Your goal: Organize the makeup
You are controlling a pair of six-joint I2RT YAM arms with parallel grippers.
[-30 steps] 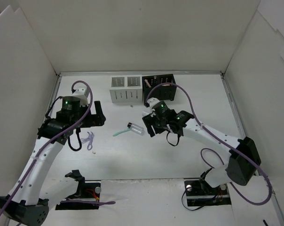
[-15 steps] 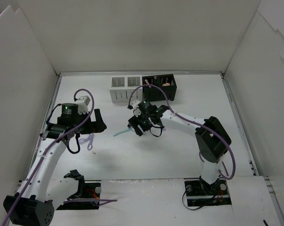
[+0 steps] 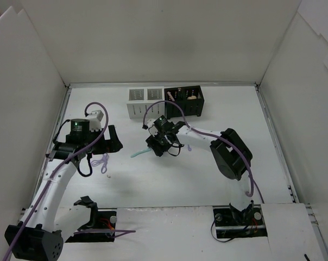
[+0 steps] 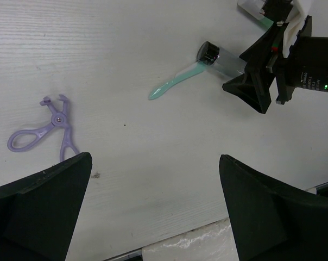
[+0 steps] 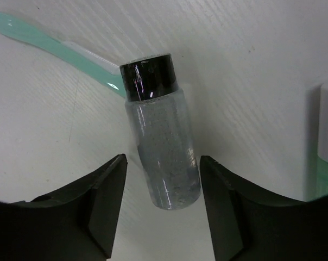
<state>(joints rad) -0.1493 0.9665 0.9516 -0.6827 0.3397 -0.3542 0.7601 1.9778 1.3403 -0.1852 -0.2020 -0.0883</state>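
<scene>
The right gripper (image 5: 163, 168) stands open astride the vial (image 5: 159, 128), which lies lengthwise between its jaws, cap pointing away.

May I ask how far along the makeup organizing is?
Done: some pieces sit in the black box. In hand: the right tool straddles the clear vial, not yet gripping. Remaining: the mint stick and purple curler lie loose; the left tool hangs open.

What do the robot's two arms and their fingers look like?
The left arm and right arm have white links and black joints. Their fingers are matte black wedges. A purple cable loops along each arm, and a small green light glows near each wrist.
</scene>
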